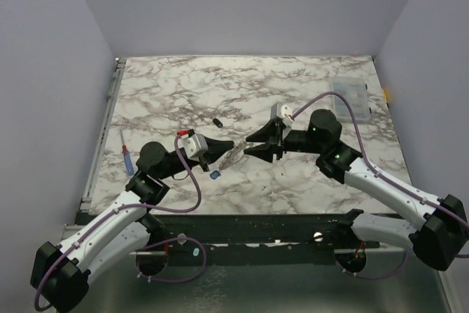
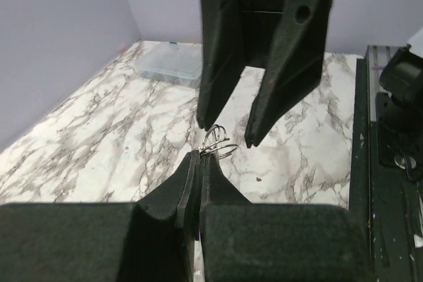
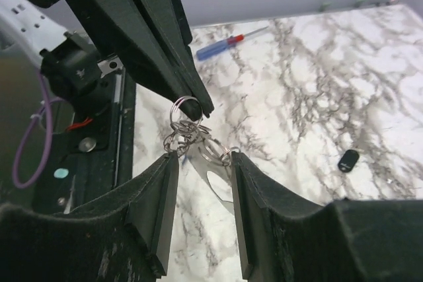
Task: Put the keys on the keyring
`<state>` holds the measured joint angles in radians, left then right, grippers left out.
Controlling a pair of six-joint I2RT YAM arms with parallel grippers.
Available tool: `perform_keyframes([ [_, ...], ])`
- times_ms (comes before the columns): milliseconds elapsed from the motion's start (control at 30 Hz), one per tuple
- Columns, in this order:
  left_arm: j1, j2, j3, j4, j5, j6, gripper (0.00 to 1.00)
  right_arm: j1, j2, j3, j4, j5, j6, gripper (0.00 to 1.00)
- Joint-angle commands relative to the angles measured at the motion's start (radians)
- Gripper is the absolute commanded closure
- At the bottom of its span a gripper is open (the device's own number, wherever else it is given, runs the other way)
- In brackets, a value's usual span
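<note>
My left gripper [image 1: 227,146] is shut on the keyring [image 1: 234,154], a cluster of thin silvery rings held above the table. In the left wrist view the rings [image 2: 219,144] stick out of the closed tips [image 2: 200,155]. My right gripper [image 1: 253,149] faces it, open, with its fingertips on either side of the rings [image 3: 186,128] in the right wrist view [image 3: 201,158]. A flat silvery tag [image 3: 213,177] hangs from the rings between the right fingers. The blue key [image 1: 215,175] lies on the marble below the left gripper. The green key is out of view.
A small black cylinder [image 1: 218,121] lies behind the grippers. A blue-and-red pen-like tool [image 1: 127,153] lies at the left edge. A clear compartment box [image 1: 350,97] stands at the back right. The black base rail [image 1: 278,229] runs along the near edge.
</note>
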<state>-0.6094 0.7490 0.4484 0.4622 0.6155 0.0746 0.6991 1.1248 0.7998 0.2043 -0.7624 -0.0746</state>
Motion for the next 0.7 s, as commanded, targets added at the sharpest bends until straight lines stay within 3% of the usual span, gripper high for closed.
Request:
perform_keyframes([
  [0, 0.005, -0.013, 0.003, 0.097, -0.143, -0.140, 1.00, 0.005, -0.056, -0.096, 0.318, 0.126, 0.097, 0.54],
  [300, 0.005, -0.013, -0.046, 0.223, -0.291, -0.316, 1.00, 0.005, -0.023, -0.154, 0.515, 0.128, 0.181, 0.55],
  [667, 0.004, 0.017, -0.119, 0.437, -0.324, -0.445, 1.00, 0.010, 0.053, -0.126, 0.630, 0.086, 0.196, 0.63],
])
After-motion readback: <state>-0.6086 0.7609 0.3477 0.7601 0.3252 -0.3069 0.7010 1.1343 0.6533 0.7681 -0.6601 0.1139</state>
